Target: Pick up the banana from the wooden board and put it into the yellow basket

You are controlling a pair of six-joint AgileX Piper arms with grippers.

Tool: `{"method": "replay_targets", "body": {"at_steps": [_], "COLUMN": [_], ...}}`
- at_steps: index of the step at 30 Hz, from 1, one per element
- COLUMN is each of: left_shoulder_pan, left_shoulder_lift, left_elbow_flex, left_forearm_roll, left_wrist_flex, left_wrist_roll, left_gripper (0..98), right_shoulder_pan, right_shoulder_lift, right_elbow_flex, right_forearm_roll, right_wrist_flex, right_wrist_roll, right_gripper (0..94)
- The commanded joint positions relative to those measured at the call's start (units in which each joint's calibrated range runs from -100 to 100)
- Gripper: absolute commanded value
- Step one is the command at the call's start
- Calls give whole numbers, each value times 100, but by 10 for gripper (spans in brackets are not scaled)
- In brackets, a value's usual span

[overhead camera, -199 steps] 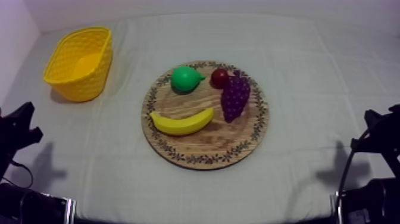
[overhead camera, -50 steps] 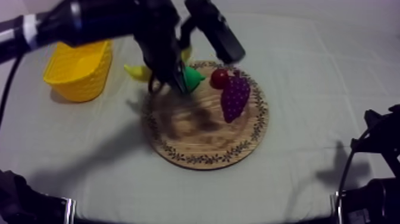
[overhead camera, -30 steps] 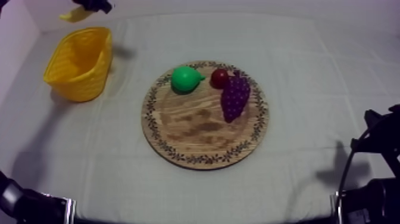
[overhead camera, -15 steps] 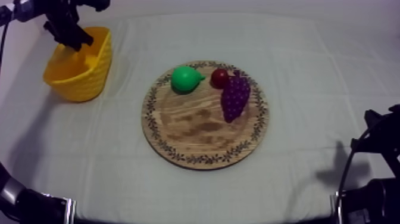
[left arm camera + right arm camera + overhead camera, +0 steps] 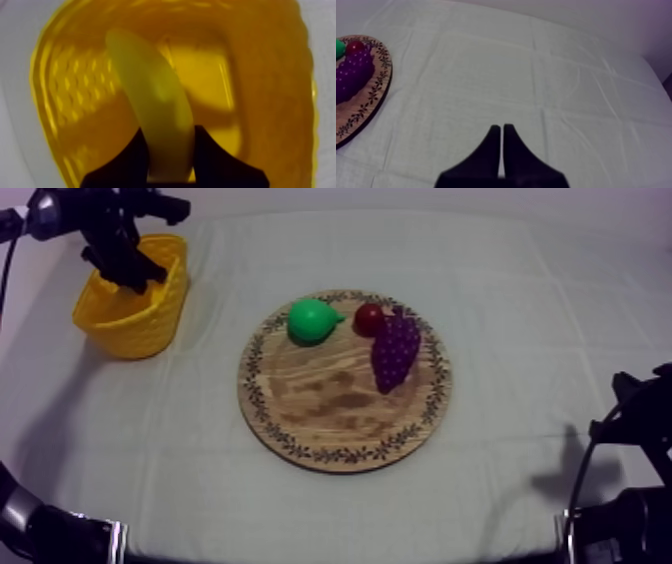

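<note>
Top view: the left gripper (image 5: 125,273) is shown lowered into the open mouth of the yellow lattice-walled basket (image 5: 150,328), which stands towards the far left of the table under its grey-white cloth (image 5: 520,338). The round wooden board with a patterned rim (image 5: 340,403) is seen at mid-table, well apart from the basket. Three toy fruits are carried on its far half: a green pear (image 5: 312,320), a small red fruit (image 5: 368,318) just beside it, and a bunch of purple grapes (image 5: 396,350) touching the red fruit. The near half of the board is bare wood. The right arm (image 5: 635,423) is seen low at the right edge, well apart from the board. Left wrist view: the curved yellow toy banana (image 5: 155,100) has one end between the two black fingers (image 5: 125,160), which are opening. The rest of the banana is extended away from the gripper, over the inside of the basket and within its rim. Whether the far end touches the basket floor cannot be told. Right wrist view: the right gripper (image 5: 502,131) is shown over bare cloth, its fingers pressed together into a narrow wedge with nothing between them. The edge of the board, with the grapes, the red fruit and part of the pear, is seen well off to one side of it.
</note>
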Motion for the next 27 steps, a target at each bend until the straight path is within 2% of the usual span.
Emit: {"method": "replay_targets", "body": {"at_steps": [1,6,9,15,18,20,24,27], "left_shoulder_pan": [-46,-76,-63,-26,-15,4,101,266], "left_shoulder_lift": [-11,-98,-205,-538,-862,-1162,-1892,-2508], "left_elbow_flex": [12,76,142,487,778,1032,1578,2088], "left_forearm_roll": [150,306,374,497,678,794,1090,1167], "left_wrist_flex": [-32,-69,-120,-448,-758,-983,-1439,-1858], "left_wrist_roll": [-193,-484,-617,-755,-898,-897,-1011,-998], "left_gripper": [334,527,610,670,683,633,286,133], "right_shoulder_pan": [0,0,0,0,0,0,0,0], "right_shoulder_lift": [-2,-2,-2,-2,-2,-2,-2,-2], "right_elbow_flex": [2,2,2,2,2,2,2,2], "right_forearm_roll": [1,1,1,1,1,1,1,1], "right_wrist_flex": [-1,-1,-1,-1,-1,-1,-1,-1], "right_wrist_roll": [-1,-1,-1,-1,-1,-1,-1,-1], "right_gripper": [3,3,3,3,3,3,3,3]}}
